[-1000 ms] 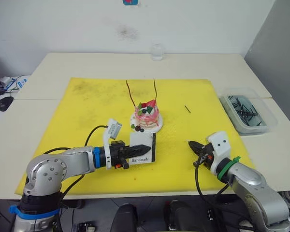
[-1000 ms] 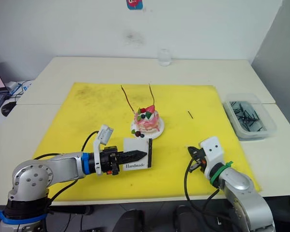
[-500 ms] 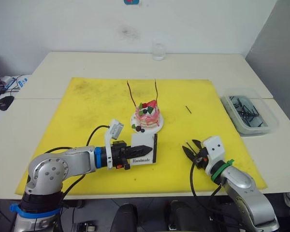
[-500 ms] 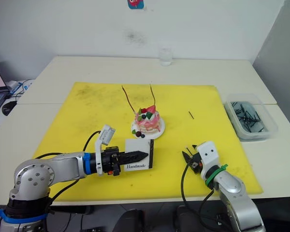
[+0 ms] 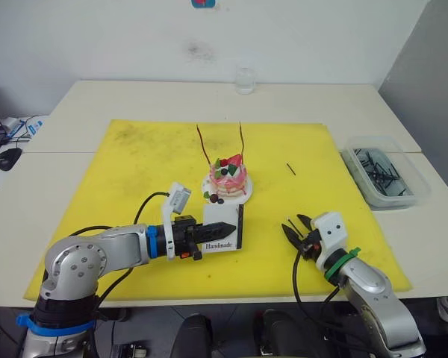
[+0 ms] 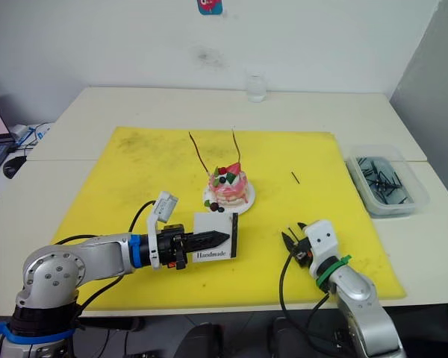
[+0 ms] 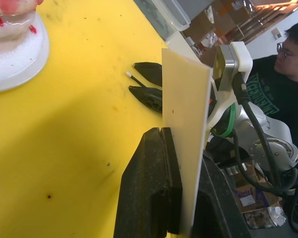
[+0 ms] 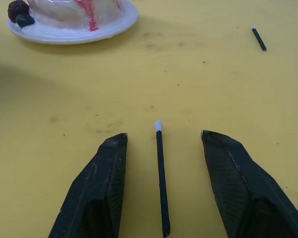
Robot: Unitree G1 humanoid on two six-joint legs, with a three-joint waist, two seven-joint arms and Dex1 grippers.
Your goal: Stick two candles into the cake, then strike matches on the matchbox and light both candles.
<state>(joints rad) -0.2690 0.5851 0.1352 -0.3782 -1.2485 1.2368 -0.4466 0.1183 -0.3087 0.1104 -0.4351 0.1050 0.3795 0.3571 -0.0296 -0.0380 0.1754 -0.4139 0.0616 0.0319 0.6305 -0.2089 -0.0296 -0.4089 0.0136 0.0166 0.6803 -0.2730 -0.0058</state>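
Yellow mat (image 5: 134,160), bin (image 5: 384,175), glass (image 5: 243,79)

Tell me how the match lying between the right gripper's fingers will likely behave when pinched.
The match looks thin and straight, so it is probably stiff but easy to snap. Lying flat on the yellow mat, it may roll or slip sideways as the open right gripper closes. It is likely very light.

A cream table (image 5: 134,101) stands against a white wall (image 5: 97,37) — a yellow mat (image 5: 134,164) spread over it, a grey wall (image 5: 433,67) at the right, a person (image 7: 283,64) sitting beyond.
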